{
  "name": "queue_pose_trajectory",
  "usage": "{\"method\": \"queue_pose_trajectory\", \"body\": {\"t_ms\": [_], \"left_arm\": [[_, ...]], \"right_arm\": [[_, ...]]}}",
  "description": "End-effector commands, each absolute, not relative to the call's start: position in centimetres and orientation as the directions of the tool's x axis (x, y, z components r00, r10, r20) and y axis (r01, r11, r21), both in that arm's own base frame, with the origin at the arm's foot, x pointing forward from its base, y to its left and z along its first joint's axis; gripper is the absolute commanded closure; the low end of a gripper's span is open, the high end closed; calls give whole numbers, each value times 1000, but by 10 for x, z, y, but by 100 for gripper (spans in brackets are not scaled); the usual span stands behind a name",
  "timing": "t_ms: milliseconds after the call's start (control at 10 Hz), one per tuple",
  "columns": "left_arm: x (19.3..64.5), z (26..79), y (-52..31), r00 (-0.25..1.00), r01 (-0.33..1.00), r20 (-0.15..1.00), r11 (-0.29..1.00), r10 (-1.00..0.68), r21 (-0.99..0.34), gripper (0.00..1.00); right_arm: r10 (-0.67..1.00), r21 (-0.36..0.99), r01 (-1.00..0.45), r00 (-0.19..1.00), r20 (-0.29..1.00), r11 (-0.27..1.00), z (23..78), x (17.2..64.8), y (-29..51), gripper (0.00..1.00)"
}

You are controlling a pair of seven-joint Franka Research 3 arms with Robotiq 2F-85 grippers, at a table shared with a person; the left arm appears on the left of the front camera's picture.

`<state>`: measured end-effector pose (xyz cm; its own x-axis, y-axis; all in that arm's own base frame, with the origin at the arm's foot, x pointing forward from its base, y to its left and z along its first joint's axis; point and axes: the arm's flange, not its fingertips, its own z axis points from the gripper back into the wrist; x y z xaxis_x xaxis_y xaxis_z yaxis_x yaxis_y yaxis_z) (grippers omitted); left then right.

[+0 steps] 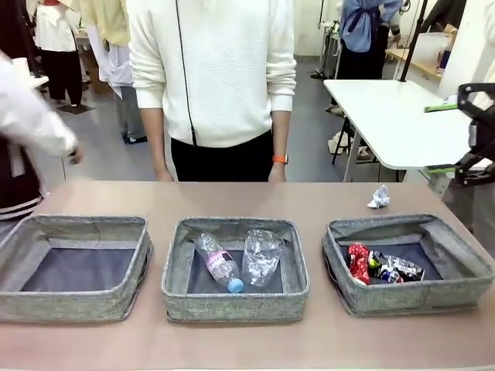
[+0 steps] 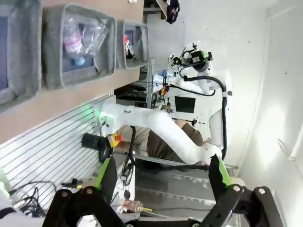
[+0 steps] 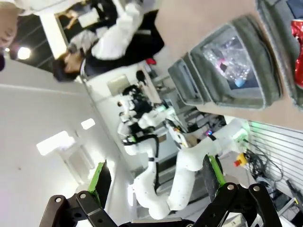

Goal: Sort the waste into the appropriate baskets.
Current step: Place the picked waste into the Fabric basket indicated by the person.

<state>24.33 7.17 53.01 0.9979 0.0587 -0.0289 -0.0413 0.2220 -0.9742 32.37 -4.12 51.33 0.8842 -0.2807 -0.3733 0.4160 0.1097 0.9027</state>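
Baskets sit in a row across the lower half of the front view on the brown table (image 1: 255,340). Left basket (image 1: 73,267): just its dark base. Middle basket (image 1: 234,269): small clear blue-capped bottle (image 1: 219,263) lying with cap toward bottom of frame, clear plastic cup (image 1: 261,257) just beside it on the right, touching or nearly so. Right basket (image 1: 408,263): crushed red can (image 1: 358,263) at its left side, dark printed can (image 1: 396,268) lying right next to it. Crumpled white paper ball (image 1: 378,198) is on the bare table, above the right basket's far rim, right of centre.

Right gripper (image 1: 476,133) shows at the right edge of the front view, raised well above the table; in the right wrist view its fingers (image 3: 100,178) stand wide apart, gripping nothing. Left gripper (image 2: 161,177), bottom of the left wrist view: green-padded fingers spread wide too, nothing between them.

Person in a white top (image 1: 210,69) stands at the far edge, hands (image 1: 277,174) down at table level.
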Motion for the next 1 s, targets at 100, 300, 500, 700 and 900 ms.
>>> {"method": "queue_pose_trajectory", "body": {"t_ms": [100,300,500,700,900], "left_arm": [[243,530,72,998,-41,-29,222,59,-974,0],[243,530,72,998,-41,-29,222,59,-974,0],[243,530,72,998,-41,-29,222,59,-974,0],[243,530,72,998,-41,-29,222,59,-974,0],[243,530,72,998,-41,-29,222,59,-974,0]], "right_arm": [[-346,888,459,840,-419,40,518,312,-70,0],[-309,905,418,873,-377,76,515,320,-57,0],[-309,905,418,873,-377,76,515,320,-57,0],[-309,905,418,873,-377,76,515,320,-57,0],[-309,905,418,873,-377,76,515,320,-57,0]]}}
